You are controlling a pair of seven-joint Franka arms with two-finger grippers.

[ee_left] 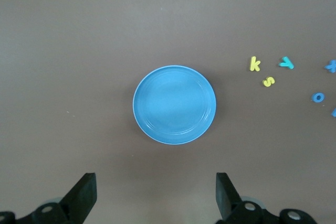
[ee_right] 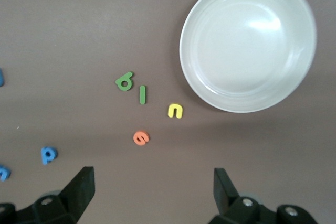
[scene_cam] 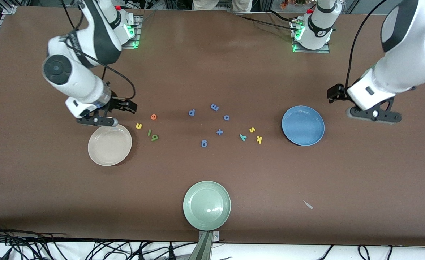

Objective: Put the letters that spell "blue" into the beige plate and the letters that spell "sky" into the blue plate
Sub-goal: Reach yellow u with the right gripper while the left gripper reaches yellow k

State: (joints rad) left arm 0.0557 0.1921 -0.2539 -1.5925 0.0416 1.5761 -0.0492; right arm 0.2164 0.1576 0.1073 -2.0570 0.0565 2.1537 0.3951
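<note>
Brown table [scene_cam: 212,72], all three plates empty, left end effector [scene_cam: 375,116] and right end effector [scene_cam: 97,121] spread wide, gripping nothing

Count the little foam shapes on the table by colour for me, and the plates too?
Blue shapes: 5
Yellow letters: 3
Green letters: 2
Teal letter: 1
Orange letter: 1
Plates: 3
Total: 15

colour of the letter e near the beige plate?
Orange. The e shows best in the right wrist view, beside the yellow u.
</note>
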